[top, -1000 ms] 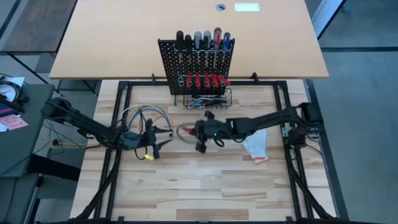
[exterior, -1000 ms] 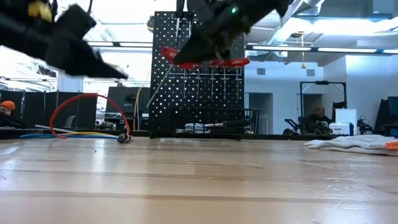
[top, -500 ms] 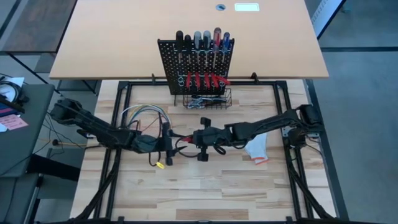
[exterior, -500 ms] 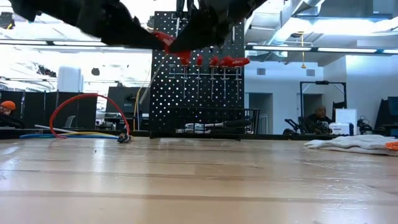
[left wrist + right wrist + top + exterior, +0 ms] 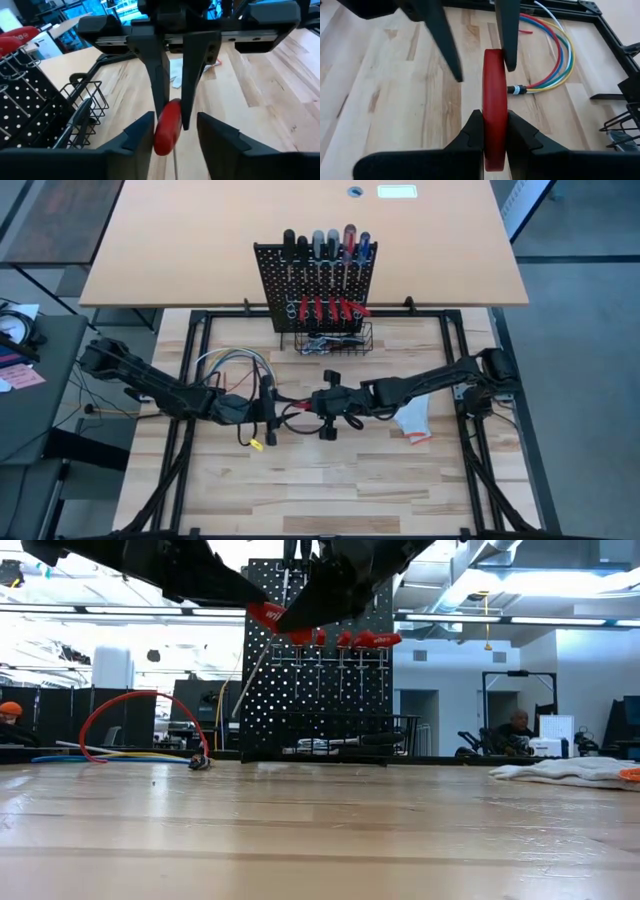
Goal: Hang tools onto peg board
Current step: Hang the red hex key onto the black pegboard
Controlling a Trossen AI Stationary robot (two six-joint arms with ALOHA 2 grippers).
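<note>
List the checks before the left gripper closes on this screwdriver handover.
1. Right gripper shut on the red-handled screwdriver: ok.
2. Left gripper jaws open and straddling the handle: ok.
3. Handle centred between the left jaws: not ok; in the right wrist view it sits close against one side, with a gap on the other.
4. Screwdriver clear of the table: ok, held well above it.
5. Free ring on the peg board: cannot tell.
</note>
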